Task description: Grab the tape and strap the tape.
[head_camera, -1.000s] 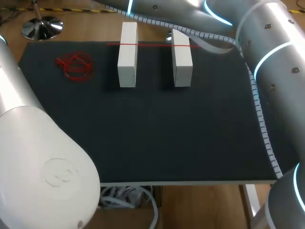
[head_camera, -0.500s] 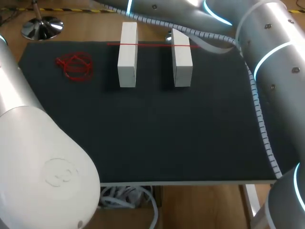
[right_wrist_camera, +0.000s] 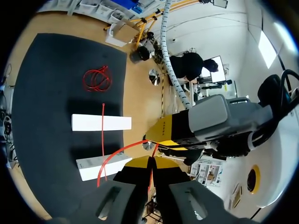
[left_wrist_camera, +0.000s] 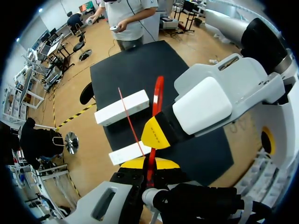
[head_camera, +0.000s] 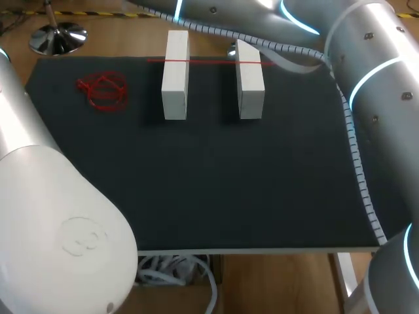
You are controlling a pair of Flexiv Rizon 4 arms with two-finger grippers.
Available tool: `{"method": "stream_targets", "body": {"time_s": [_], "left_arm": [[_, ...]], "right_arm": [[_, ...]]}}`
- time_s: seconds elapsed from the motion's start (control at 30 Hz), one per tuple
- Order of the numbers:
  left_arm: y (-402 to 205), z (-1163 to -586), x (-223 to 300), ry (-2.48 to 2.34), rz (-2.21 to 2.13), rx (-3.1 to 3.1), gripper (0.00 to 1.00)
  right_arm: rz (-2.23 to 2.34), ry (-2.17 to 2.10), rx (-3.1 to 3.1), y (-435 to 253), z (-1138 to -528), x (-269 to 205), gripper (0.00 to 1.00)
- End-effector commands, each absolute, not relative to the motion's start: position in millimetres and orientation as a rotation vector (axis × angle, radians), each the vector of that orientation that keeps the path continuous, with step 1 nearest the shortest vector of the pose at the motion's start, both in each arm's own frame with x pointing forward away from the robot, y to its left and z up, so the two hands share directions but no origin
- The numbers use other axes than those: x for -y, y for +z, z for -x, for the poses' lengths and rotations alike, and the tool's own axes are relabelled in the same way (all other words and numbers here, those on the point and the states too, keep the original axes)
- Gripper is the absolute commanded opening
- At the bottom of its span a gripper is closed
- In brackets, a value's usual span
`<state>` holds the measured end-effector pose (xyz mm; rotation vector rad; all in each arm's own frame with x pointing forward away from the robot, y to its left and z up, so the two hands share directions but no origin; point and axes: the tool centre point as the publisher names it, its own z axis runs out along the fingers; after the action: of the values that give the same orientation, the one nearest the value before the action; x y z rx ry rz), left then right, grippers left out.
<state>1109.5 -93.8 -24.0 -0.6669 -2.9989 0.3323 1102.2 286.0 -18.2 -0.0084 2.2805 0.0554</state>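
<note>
A flat, matte black worktop [head_camera: 229, 183] fills the overhead view, its surface dull and cloth-like. The broad white shell of the left arm [head_camera: 52, 216] covers the near left corner. The silver right arm [head_camera: 373, 72], with a ribbed cable along it, curves across the far right.

Near the far edge stand two plain rectangular blocks, smooth and sharp-cornered. The first white block [head_camera: 175, 75] sits left of the middle and the second white block [head_camera: 249, 80] to its right. They lie parallel, apart from each other, long sides pointing away from the robot.

A thin, straight red tape [head_camera: 209, 62] lies across the tops of both blocks near their far ends. Its long axis runs left to right, at right angles to the blocks, and it overhangs each one on the outer side. Well to the left, a loose red coil [head_camera: 103, 90] of similar strand lies tangled on the black surface.

Neither end effector shows from overhead. In the left wrist view, the left end effector [left_wrist_camera: 152, 149] has its yellow tips pressed together on a flat red strip, which rises beyond them in a gentle bend. In the right wrist view, the right end effector [right_wrist_camera: 156, 148] is likewise closed. A red strip leaves its tips and arcs down to the nearer block. These strips are separate from the tape on the blocks, whose two ends are free.
</note>
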Motion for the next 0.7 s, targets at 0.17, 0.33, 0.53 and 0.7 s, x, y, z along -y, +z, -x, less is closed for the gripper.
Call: {"method": "stream_targets", "body": {"time_s": [0.17, 0.33, 0.53, 0.7], "left_arm": [[-23.4, -1110.1, 94.0, 0.33, 0.667, 2.997, 0.0], [-23.4, -1110.1, 94.0, 0.33, 0.667, 2.997, 0.0], [-23.4, -1110.1, 94.0, 0.33, 0.667, 2.997, 0.0], [-23.4, -1110.1, 94.0, 0.33, 0.667, 2.997, 0.0]], "right_arm": [[0.018, 0.048, -2.29, -16.3, -1102.9, -286.8, 0.0], [0.017, 0.04, -2.29, -16.9, -1104.8, -285.7, 0.0], [0.023, 0.034, -2.291, -15.8, -1106.3, -286.0, 0.0], [0.033, 0.031, -2.296, -16.1, -1108.6, -287.9, 0.0]]}}
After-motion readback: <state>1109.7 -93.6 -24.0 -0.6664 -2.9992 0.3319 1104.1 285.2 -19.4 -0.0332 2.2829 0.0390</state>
